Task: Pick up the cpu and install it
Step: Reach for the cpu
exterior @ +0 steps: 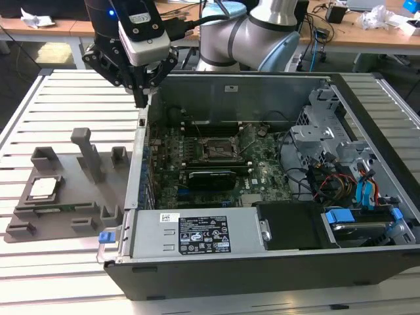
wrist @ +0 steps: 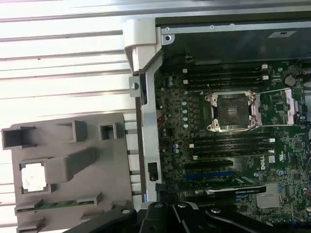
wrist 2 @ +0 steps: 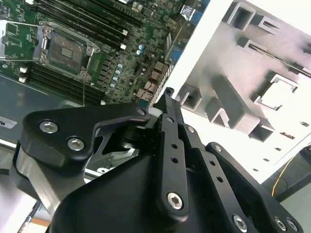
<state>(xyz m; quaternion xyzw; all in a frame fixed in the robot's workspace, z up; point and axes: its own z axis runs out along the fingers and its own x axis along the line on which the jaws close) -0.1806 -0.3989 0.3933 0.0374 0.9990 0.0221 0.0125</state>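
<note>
The cpu is a small silver square lying flat in a recess of the grey holder on the exterior view's left, outside the computer case. In the first wrist view the cpu looks bright white in the same recess. My gripper hangs above the case's left wall, well behind the cpu and apart from it. Its fingers meet at the tip with nothing between them, as the second wrist view shows the gripper. The open black socket sits on the motherboard inside the case, with the socket empty.
The open computer case lies on a slatted metal table. A green memory stick sits in the holder near the cpu. A tall grey post rises from the holder. Drive cages and cables fill the case's right side.
</note>
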